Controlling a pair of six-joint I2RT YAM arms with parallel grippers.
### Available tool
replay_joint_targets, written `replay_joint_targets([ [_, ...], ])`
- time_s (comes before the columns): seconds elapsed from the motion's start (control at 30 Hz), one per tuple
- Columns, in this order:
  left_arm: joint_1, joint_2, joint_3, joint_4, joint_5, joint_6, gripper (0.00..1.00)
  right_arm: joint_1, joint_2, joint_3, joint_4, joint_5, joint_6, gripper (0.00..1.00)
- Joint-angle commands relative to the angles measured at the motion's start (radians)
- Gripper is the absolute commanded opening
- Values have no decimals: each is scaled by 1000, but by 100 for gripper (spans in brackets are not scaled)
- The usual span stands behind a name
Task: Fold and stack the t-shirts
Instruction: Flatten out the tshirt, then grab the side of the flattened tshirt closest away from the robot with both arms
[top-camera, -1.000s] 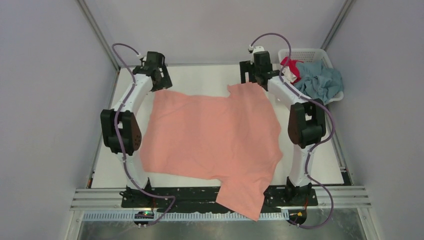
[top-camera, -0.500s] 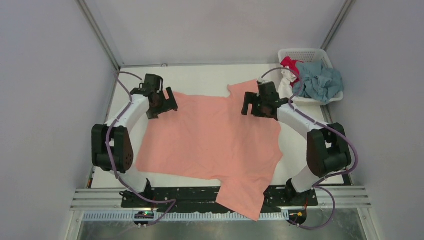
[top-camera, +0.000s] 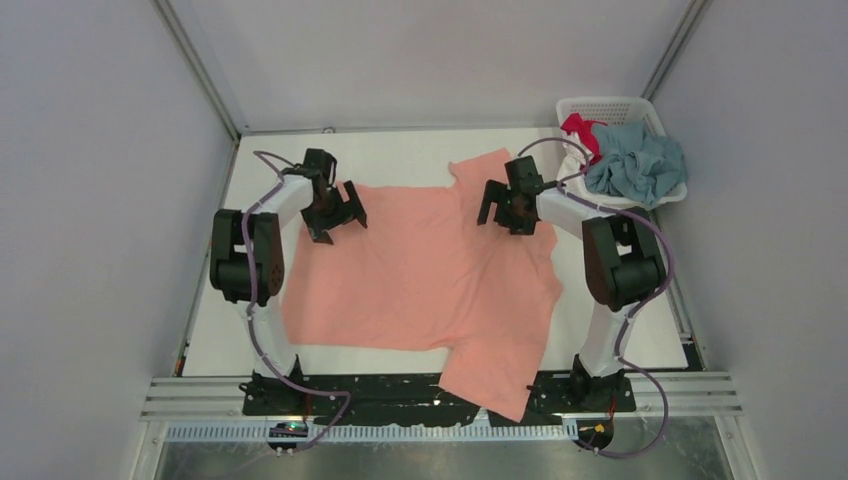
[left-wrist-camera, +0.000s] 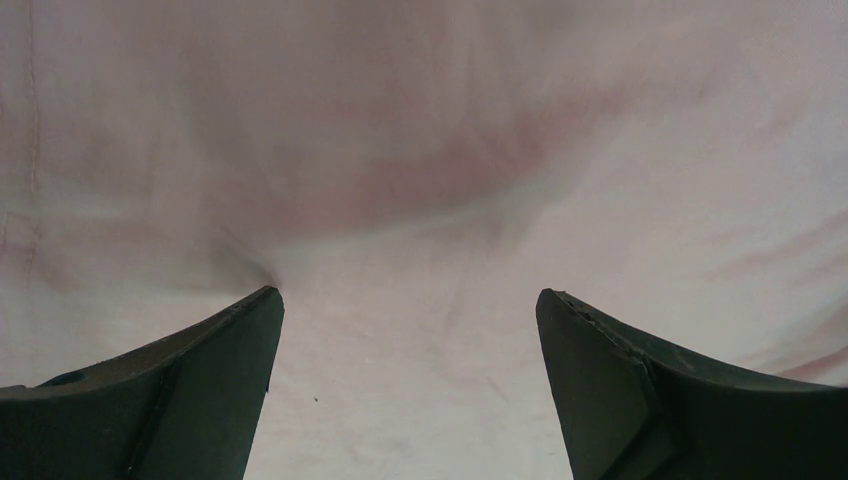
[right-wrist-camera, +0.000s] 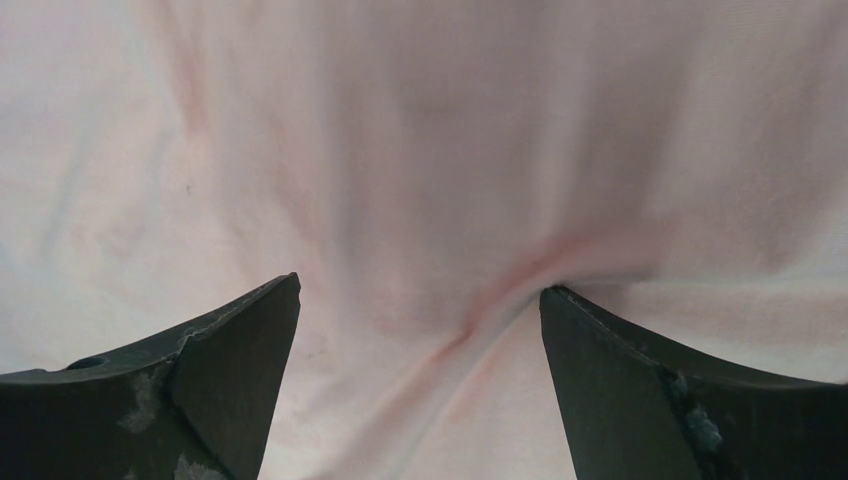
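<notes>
A large salmon-pink t-shirt (top-camera: 430, 280) lies spread flat over the table, one sleeve hanging over the near edge. My left gripper (top-camera: 338, 218) is open, its tips pressing down on the shirt's far left part (left-wrist-camera: 420, 200). My right gripper (top-camera: 503, 212) is open, its tips pressing on the shirt's far right part (right-wrist-camera: 430, 180), where the cloth creases. A dusty blue t-shirt (top-camera: 640, 165) and a red one (top-camera: 580, 128) lie heaped in the basket, with a bit of white cloth under them.
A white lattice basket (top-camera: 605, 105) stands at the far right corner. Bare white table (top-camera: 400, 155) shows beyond the shirt and along both sides. Grey walls and metal posts enclose the table.
Both grippers have come from the far edge toward the near side and down onto the shirt. The shirt's far edge has shifted and the cloth has slid slightly farther away.
</notes>
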Motion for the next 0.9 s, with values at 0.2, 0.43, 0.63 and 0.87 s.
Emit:
replay_joint_targets([
  [0.2,45,279,430,-180,50,-26,100,-54,280,357,-38,-43,14,95],
  [0.43,86,295,617,-246,36,12,100,-52,261,498,-83,-68,-46,95],
  [0.63,85,-128,133,-41,10,-26,100,3,-41,255,-59,8,-130,95],
  [0.87,85,-578,-481,-63,-164,-195,100,32,-388,-182,4,62,-97,95],
])
